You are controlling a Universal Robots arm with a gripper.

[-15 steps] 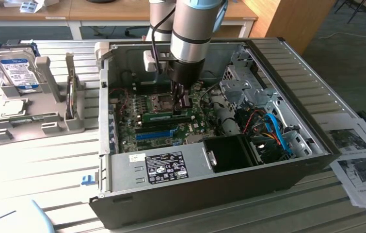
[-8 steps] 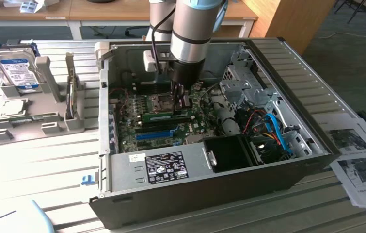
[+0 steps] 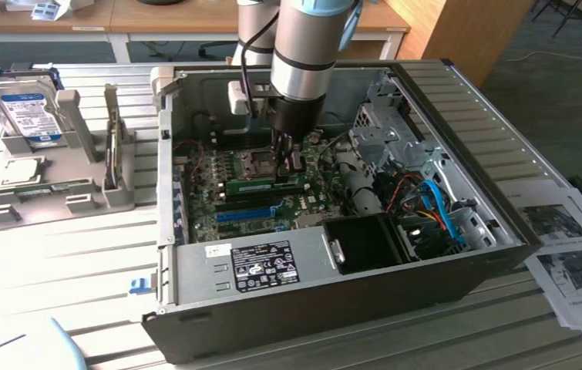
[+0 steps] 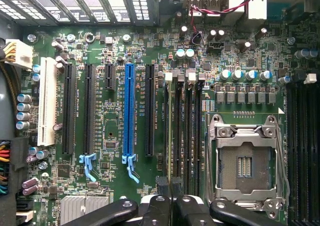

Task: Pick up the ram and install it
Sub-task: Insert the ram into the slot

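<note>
Green ram stick (image 3: 253,185) sits edge-up on the motherboard (image 4: 115,121), at nine o'clock of my gripper (image 3: 293,165), fingers closed almost together at its end, hold unconfirmed; judged seating step, calling for square, even downward pressure.

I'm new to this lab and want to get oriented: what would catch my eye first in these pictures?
The open computer case on the slatted table, with the robot arm reaching down into it. Its jaws stand shut over the motherboard, by the green ram; contact cannot be told. In the wrist view, the blue slot and silver processor socket stand out.
</note>
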